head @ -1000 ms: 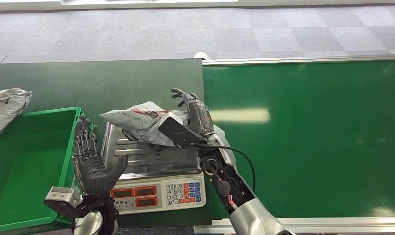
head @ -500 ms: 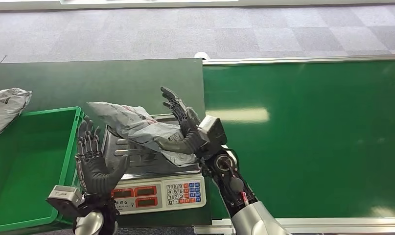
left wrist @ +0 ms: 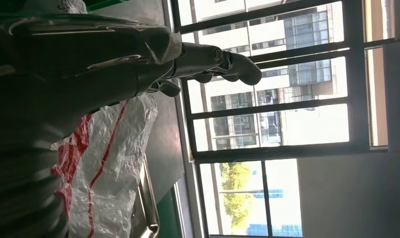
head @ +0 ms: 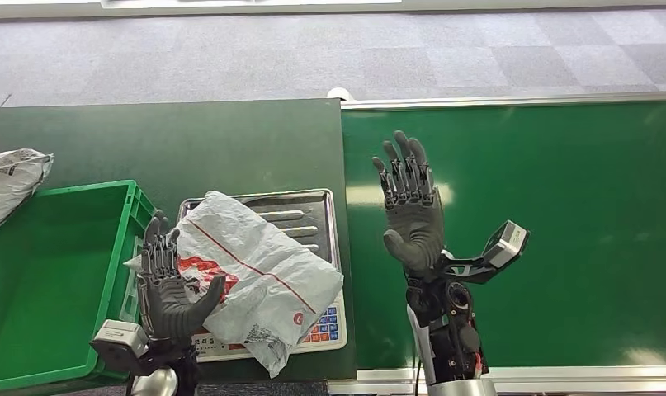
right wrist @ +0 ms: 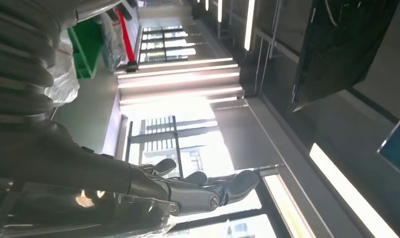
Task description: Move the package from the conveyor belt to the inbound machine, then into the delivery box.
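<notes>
A white plastic package [head: 255, 276] with red print lies flat on the steel tray of the scale [head: 300, 210], draped over the front display and part of the keypad [head: 325, 327]. My left hand [head: 168, 285] stands upright over the package's left edge, fingers spread, thumb held above the bag. In the left wrist view the package [left wrist: 108, 168] lies beside that hand [left wrist: 88, 74]. Over the green conveyor belt [head: 560, 206] my right hand [head: 412, 206] is raised with its fingers pointing up and apart, holding nothing; the right wrist view shows this hand [right wrist: 138, 188] empty too.
A green delivery box [head: 40, 272] stands left of the scale, close to my left hand. Another grey-white package [head: 11, 181] lies beyond the box at the far left. A dark green table [head: 172, 140] carries the scale.
My right hand let go of the package, which dropped flat onto the scale, and swung right to rise over the belt. The left hand stayed beside the scale, now hovering over the bag's left part.
</notes>
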`<state>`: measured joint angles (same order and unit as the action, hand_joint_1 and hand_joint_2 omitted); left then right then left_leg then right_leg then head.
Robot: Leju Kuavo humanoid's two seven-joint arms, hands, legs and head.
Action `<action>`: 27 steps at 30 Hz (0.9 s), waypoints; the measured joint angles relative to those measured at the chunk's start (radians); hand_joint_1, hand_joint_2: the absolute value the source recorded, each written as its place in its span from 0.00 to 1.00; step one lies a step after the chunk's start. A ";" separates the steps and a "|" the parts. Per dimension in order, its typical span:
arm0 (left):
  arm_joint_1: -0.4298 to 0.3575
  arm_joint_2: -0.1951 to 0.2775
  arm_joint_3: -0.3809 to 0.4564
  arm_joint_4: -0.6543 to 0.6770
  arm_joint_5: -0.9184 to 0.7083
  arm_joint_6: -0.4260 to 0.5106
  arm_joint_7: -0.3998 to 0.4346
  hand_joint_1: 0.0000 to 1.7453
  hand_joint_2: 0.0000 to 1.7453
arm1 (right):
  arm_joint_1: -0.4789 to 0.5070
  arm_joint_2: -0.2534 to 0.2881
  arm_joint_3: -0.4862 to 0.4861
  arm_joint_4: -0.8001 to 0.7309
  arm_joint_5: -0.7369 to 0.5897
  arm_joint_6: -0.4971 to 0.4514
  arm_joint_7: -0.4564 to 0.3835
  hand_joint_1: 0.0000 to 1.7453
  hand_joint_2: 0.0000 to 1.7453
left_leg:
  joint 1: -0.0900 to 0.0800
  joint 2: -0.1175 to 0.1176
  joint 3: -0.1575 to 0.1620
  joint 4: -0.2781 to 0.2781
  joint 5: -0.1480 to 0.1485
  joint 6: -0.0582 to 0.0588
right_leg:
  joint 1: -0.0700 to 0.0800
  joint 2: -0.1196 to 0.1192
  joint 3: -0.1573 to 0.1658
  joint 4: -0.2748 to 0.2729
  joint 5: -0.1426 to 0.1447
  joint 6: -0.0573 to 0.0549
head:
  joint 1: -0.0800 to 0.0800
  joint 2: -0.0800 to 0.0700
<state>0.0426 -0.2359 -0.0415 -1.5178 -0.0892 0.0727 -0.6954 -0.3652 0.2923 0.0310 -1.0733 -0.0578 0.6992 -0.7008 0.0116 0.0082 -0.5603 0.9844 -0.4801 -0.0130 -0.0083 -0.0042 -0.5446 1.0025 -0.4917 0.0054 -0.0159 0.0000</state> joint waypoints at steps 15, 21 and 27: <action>0.046 0.009 0.017 0.093 -0.462 0.103 0.164 0.00 1.00 | 0.379 -0.032 -0.193 -0.210 0.118 -0.096 0.000 0.00 1.00 | 0.000 0.001 -0.001 -0.001 -0.001 0.000 | 0.000 0.000 0.000 -0.001 -0.001 0.000 | 0.000 0.000; 0.058 0.001 0.030 0.093 -0.685 0.233 0.261 0.00 1.00 | 0.400 -0.030 -0.193 -0.210 0.076 -0.064 0.000 0.00 1.00 | 0.000 0.001 0.000 -0.001 -0.001 0.000 | 0.000 0.000 0.000 -0.001 -0.001 0.000 | 0.000 0.000; 0.019 -0.014 0.017 0.099 -0.981 0.435 0.443 0.00 1.00 | 0.398 -0.026 -0.177 -0.210 0.054 -0.051 0.000 0.00 1.00 | 0.000 0.001 0.000 0.000 -0.001 0.000 | 0.000 0.000 0.001 -0.001 -0.001 0.000 | 0.000 0.000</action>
<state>0.0616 -0.2504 -0.0249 -1.4192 -1.0707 0.5079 -0.2529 0.0325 0.2659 -0.1462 -1.2835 -0.0035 0.6487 -0.7004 0.0115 0.0089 -0.5598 0.9839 -0.4810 -0.0128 -0.0083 -0.0040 -0.5432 1.0018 -0.4923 0.0053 -0.0158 0.0000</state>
